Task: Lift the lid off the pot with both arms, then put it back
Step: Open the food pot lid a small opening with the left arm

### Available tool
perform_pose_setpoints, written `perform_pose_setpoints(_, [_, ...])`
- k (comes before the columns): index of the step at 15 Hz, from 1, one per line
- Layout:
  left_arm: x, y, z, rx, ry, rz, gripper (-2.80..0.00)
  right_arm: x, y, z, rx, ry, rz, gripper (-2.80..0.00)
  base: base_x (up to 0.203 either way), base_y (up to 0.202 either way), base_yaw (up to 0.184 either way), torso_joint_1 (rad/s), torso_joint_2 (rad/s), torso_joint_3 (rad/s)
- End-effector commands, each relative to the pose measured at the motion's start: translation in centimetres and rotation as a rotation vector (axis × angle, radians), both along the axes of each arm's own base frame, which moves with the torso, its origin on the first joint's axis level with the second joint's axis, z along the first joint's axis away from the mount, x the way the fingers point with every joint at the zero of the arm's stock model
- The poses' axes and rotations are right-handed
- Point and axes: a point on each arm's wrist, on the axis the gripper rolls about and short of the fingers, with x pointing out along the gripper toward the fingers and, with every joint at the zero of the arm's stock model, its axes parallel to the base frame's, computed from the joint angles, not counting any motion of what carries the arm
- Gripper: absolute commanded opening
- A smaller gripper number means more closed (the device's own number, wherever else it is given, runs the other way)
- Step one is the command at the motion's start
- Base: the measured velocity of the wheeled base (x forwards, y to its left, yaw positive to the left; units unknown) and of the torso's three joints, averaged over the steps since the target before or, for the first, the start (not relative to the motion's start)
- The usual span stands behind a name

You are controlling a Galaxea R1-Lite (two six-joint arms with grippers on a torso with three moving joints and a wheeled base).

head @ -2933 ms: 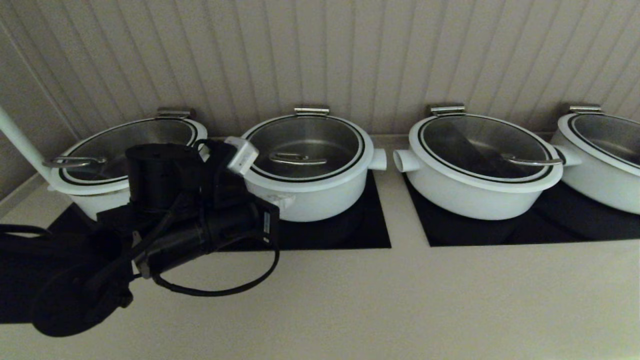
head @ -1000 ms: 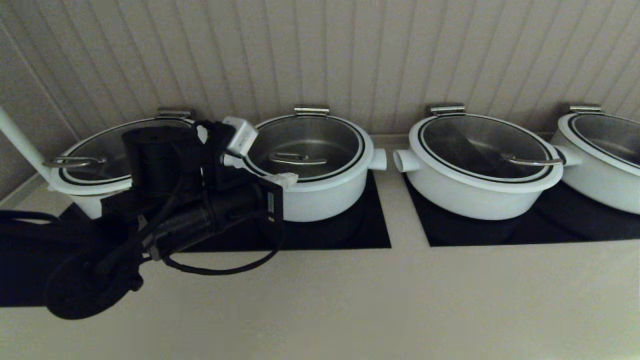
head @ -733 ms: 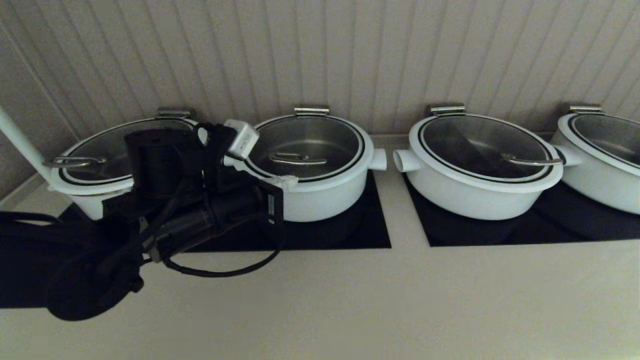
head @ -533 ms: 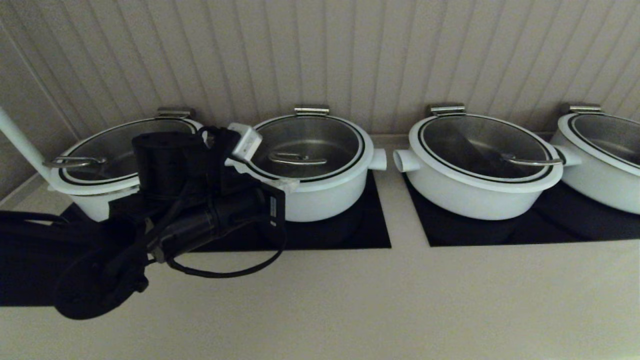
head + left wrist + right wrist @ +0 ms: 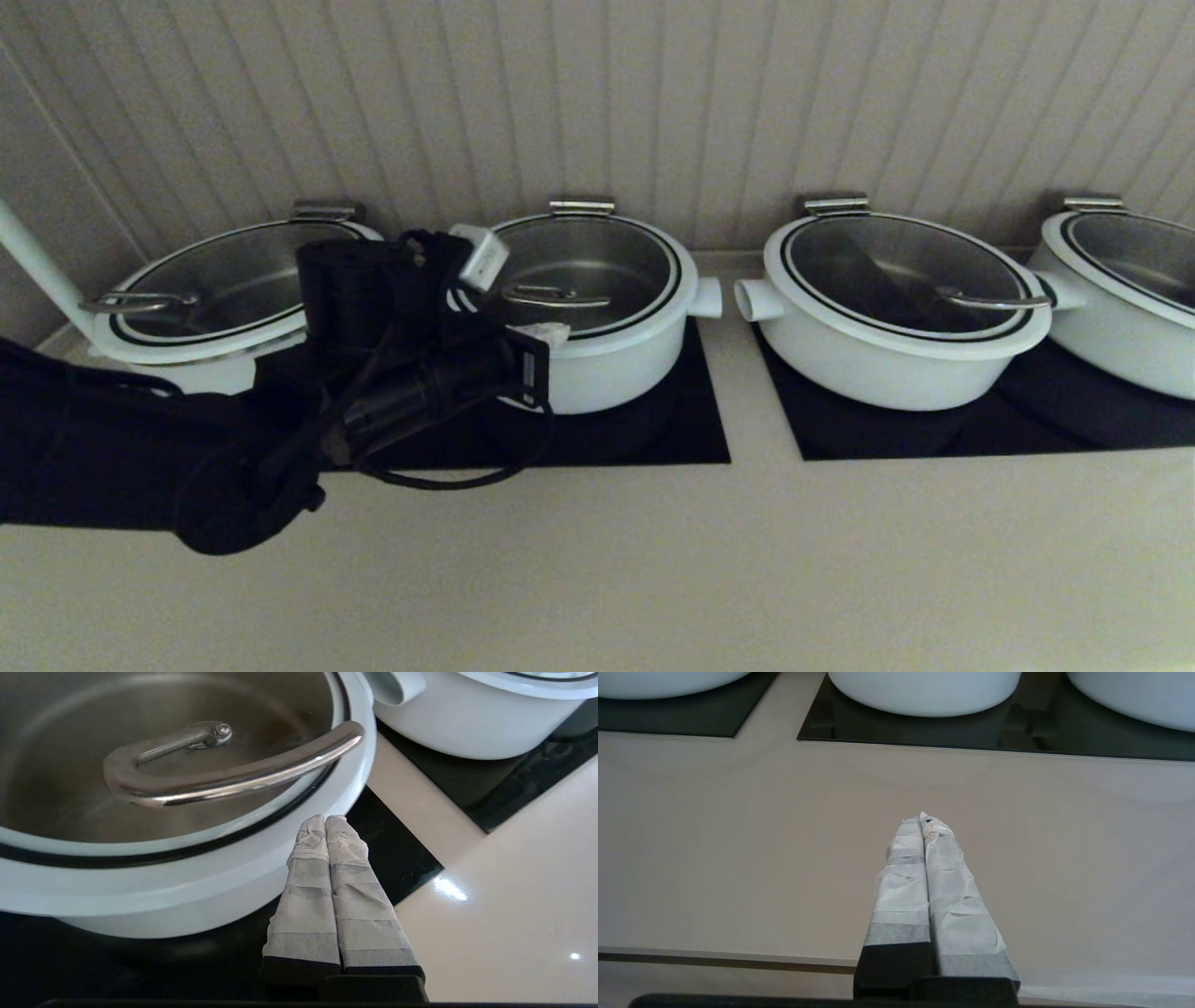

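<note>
At the pot's (image 5: 597, 359) near rim, about seven o'clock from the lid's (image 5: 579, 266) centre, the left gripper (image 5: 325, 820) hovers with its two taped fingers pressed together, holding nothing; the tips sit just over the white rim, and whether they touch it cannot be told. Its handle (image 5: 224, 777), a curved steel bar, lies just beyond the tips, toward eleven o'clock in the wrist view. That lid sits closed on the pot, second from the left in the row. Four white pots stand along the back wall, each with a glass lid and steel handle: one (image 5: 201, 308) at nine o'clock of the task pot, partly behind the left arm (image 5: 373, 392), one (image 5: 896, 317) at three o'clock, and a fourth (image 5: 1125, 289) cut off at the right edge. Two black panels (image 5: 934, 429) lie under them. Low over the bare counter (image 5: 738, 849), well short of the pots, the right gripper (image 5: 922, 820) is likewise closed on nothing.
</note>
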Motion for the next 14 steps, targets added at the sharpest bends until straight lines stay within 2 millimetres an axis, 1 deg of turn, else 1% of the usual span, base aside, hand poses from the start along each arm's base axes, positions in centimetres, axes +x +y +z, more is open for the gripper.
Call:
perform_pose_setpoints(1, [1.0, 0.0, -0.2, 0.001, -0.003, 0.015, -2.8, 0.0, 0.0, 0.0, -0.001, 0.001, 0.001, -2.8, 0.0, 0.0, 0.0, 0.0, 0.0, 0.0])
perform_pose_setpoints(5, [1.6, 0.7, 0.5, -0.008, -0.027, 0.04, -2.8, 0.0, 0.0, 0.0, -0.001, 0.001, 0.001, -2.8, 0.0, 0.0, 0.0, 0.0, 0.0, 0.0])
perform_pose_setpoints(8, [1.9, 0.6, 0.6, -0.01, -0.032, 0.042, -2.8, 0.0, 0.0, 0.0, -0.001, 0.001, 0.0, -2.8, 0.0, 0.0, 0.0, 0.0, 0.0, 0.0])
perform_pose_setpoints(10, [2.1, 0.7, 1.0, -0.017, -0.048, 0.045, -2.8, 0.0, 0.0, 0.0, -0.001, 0.001, 0.001, -2.8, 0.0, 0.0, 0.0, 0.0, 0.0, 0.0])
perform_pose_setpoints(12, [2.3, 1.0, 1.5, -0.023, -0.059, 0.057, -2.8, 0.0, 0.0, 0.0, -0.001, 0.001, -0.001, -2.8, 0.0, 0.0, 0.0, 0.0, 0.0, 0.0])
perform_pose_setpoints(14, [2.5, 1.1, 1.5, -0.023, -0.061, 0.063, -2.8, 0.0, 0.0, 0.0, -0.001, 0.001, 0.0, -2.8, 0.0, 0.0, 0.0, 0.0, 0.0, 0.0])
